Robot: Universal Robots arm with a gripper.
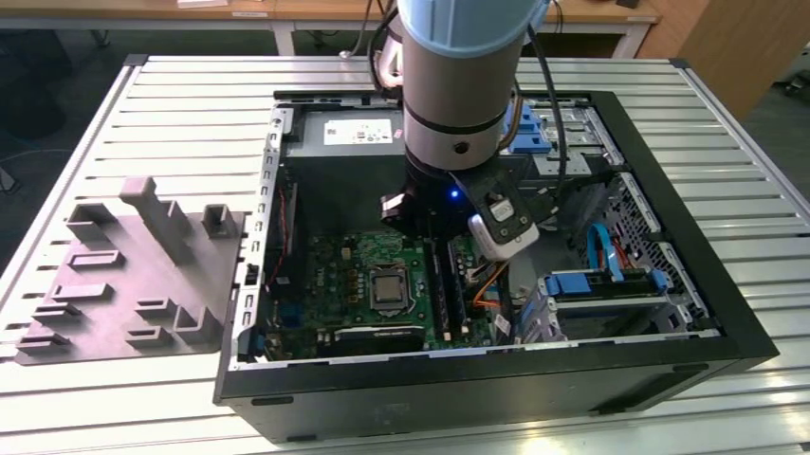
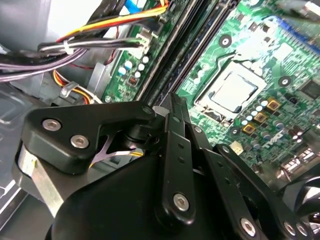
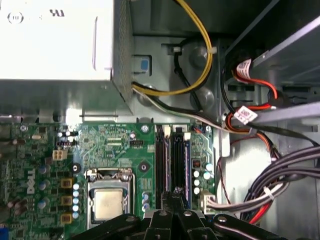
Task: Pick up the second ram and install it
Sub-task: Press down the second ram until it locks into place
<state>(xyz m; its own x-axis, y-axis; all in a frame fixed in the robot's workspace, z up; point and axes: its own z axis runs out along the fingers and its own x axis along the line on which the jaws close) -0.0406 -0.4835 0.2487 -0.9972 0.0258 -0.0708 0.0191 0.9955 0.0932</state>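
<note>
My gripper hangs inside the open computer case, low over the green motherboard. Its black fingers are pressed together, so it is shut. The tips sit right above the row of long black memory slots beside the processor socket. A narrow dark stick with a blue-green edge, which looks like the second ram, stands edge-on in the slot row under the fingertips. Whether the tips touch it I cannot tell. In the exterior view the wrist covers the gripper above the slots.
The silver power supply lies close behind the slots. Yellow, black and red cables and a grey bundle run beside them. A drive cage with blue parts fills the case's right in the exterior view. A grey fixture plate lies on the slatted table.
</note>
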